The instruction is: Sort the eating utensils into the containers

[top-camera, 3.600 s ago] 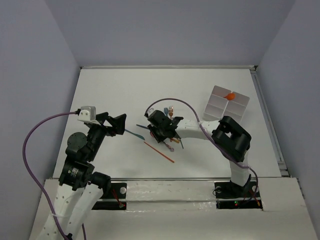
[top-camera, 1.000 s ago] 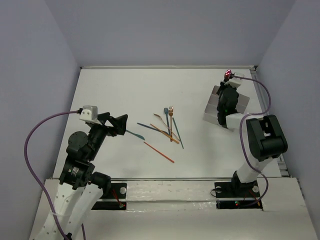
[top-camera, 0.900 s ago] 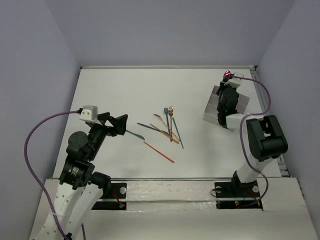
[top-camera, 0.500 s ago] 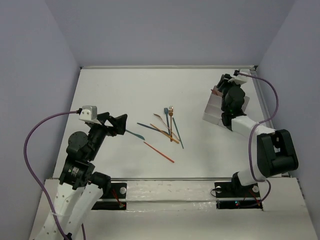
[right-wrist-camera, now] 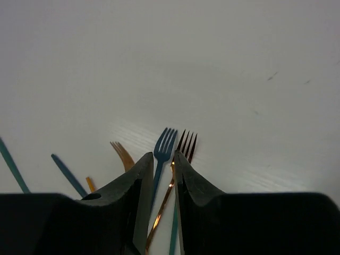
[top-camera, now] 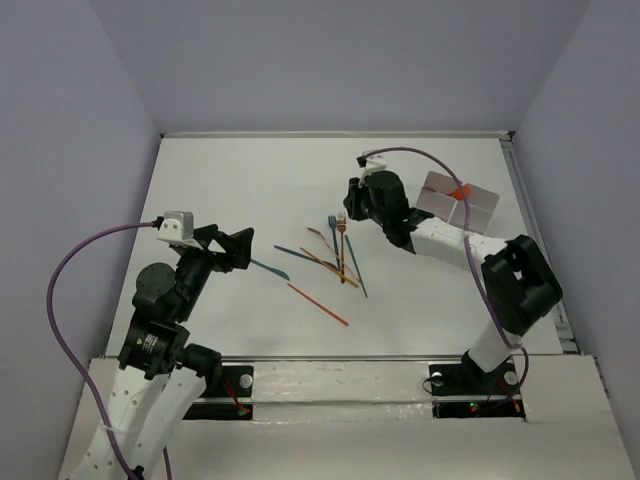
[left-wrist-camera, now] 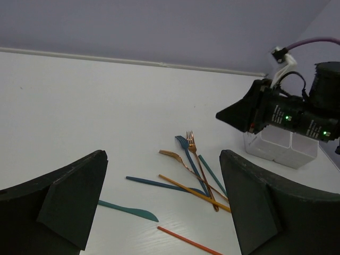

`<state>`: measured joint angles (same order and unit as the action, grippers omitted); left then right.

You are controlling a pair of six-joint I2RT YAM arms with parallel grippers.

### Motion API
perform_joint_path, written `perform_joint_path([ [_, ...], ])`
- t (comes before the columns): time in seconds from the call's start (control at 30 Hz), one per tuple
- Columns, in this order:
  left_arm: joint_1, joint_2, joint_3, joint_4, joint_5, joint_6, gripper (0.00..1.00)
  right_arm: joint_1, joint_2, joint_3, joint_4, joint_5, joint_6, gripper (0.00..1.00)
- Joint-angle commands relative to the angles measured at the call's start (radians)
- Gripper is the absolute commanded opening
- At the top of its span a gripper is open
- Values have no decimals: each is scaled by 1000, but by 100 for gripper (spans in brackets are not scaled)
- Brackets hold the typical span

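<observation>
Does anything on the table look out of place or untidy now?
Yes. The utensils lie crossed in a loose heap at mid-table, outside the white box; a teal knife lies apart on their left. One orange piece is in the box.

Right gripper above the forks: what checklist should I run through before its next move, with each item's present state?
1. Right gripper empty: ok, narrow gap, nothing in it.
2. Lined up on blue fork: ok, fork shows through the gap.
3. Target lies alone: not ok, copper fork lies close beside it.
4. Left gripper out of the way: ok, open, empty, apart.
5. White box free to receive: cannot tell, right arm hides part.
</observation>
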<state>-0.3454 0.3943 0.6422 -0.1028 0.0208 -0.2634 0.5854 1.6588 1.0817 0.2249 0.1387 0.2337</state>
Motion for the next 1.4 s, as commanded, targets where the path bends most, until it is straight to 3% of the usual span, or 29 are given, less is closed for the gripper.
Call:
perform_joint_path([
  [0.0,11,-3,39,38,-4,9,99,56,93,109,-222,-27,35,27],
  [0.27,11,-5,37,38,1,7,99,134,186,167,-297,-33,24,27],
  [0.53,11,-5,37,38,8,7,99,156,281,267,-409,-94,-37,35],
  [1.17,11,-15,36,40,19,6,99,174,478,463,-527,-21,-89,36],
  [1.37,11,-17,36,41,22,6,99,174,524,534,-564,18,-108,30],
])
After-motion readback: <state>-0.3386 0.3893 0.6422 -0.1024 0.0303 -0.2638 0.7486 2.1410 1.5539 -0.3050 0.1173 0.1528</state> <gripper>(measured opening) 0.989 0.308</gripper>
